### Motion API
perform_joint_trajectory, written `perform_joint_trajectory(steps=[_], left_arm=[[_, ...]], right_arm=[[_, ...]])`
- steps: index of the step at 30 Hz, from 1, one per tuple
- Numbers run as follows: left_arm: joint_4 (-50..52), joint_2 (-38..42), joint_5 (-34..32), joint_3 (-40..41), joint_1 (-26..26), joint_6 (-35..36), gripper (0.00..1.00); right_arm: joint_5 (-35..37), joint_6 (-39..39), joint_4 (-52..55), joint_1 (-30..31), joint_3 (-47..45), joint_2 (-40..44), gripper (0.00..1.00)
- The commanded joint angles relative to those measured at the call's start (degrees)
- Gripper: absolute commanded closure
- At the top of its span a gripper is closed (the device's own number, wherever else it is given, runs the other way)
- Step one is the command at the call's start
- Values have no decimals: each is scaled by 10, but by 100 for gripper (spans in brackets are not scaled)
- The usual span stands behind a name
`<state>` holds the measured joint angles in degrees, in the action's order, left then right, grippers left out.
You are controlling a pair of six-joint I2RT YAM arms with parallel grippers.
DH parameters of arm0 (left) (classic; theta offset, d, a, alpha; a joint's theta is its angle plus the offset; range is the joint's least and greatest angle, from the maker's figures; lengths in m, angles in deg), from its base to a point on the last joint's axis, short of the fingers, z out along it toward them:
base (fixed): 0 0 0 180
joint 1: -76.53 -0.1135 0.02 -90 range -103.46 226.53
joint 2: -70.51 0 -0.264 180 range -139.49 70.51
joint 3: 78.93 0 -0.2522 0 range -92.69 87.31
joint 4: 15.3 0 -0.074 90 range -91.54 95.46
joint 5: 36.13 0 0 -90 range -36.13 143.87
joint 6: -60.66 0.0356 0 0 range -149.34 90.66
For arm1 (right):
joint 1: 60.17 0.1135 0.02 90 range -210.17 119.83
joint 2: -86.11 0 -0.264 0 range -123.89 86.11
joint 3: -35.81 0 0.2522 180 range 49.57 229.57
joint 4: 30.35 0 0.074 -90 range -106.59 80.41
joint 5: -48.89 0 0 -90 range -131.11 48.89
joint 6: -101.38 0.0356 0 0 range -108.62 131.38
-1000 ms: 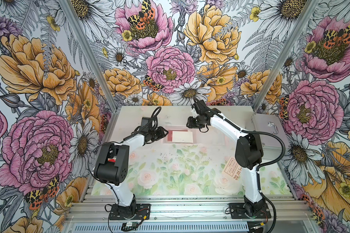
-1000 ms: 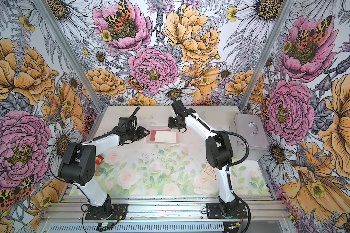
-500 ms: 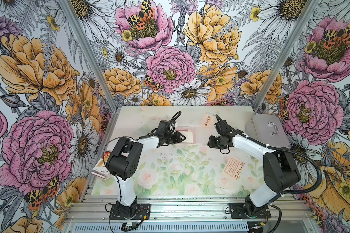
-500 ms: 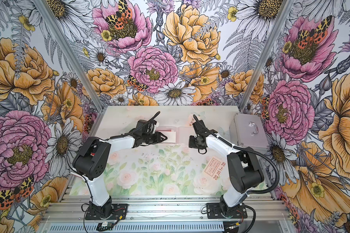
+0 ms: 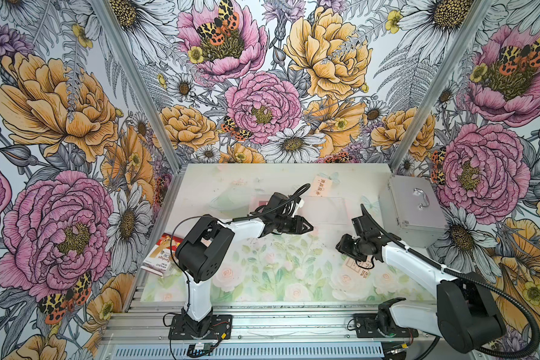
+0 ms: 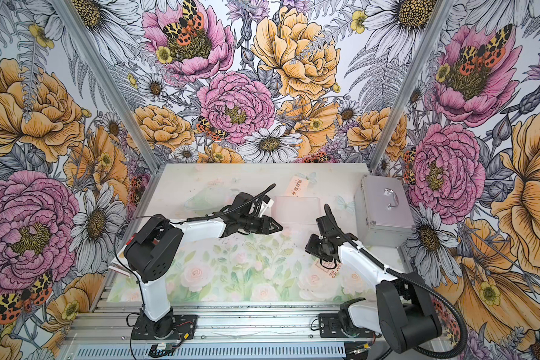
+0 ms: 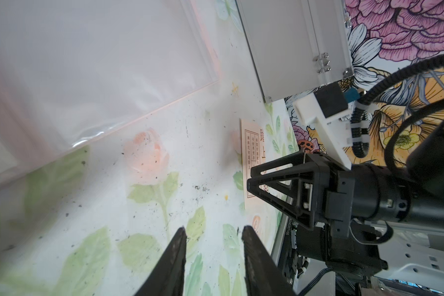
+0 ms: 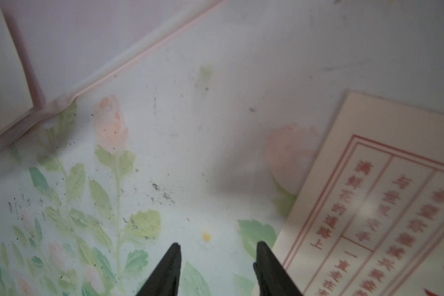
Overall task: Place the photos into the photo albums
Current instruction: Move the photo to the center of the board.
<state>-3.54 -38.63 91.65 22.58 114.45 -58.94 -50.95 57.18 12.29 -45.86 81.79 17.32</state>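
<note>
Early yet — photo album [image 5: 326,212] is lying open, two cream photos [image 5: 320,187] are waiting loose; left tool [image 7: 212,228], right tool [image 8: 218,244] are hovering half-open, empty.

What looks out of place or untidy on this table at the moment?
The red-and-white carton lies askew at the left edge of the floral mat, partly hanging over it. The mat is also strewn with dark specks, clear in both wrist views.

I see my right arm [image 5: 412,263] hiding part of the cream red-lettered paper card [image 5: 359,270], cropped and blurry in its wrist view.
</note>
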Motion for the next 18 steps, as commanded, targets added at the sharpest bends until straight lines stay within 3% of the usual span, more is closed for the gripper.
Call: perform_joint_trajectory(steps=[1, 7, 18], left_arm=[[-11, -13, 15, -16, -5, 16, 62], [-11, -20, 18, -25, -10, 22, 62], [-11, -5, 18, -33, -17, 22, 62]], right_arm=[[18, 74, -7, -21, -44, 63, 49], [48, 126, 17, -66, -90, 156, 49], [87, 112, 89, -118, -81, 156, 48]])
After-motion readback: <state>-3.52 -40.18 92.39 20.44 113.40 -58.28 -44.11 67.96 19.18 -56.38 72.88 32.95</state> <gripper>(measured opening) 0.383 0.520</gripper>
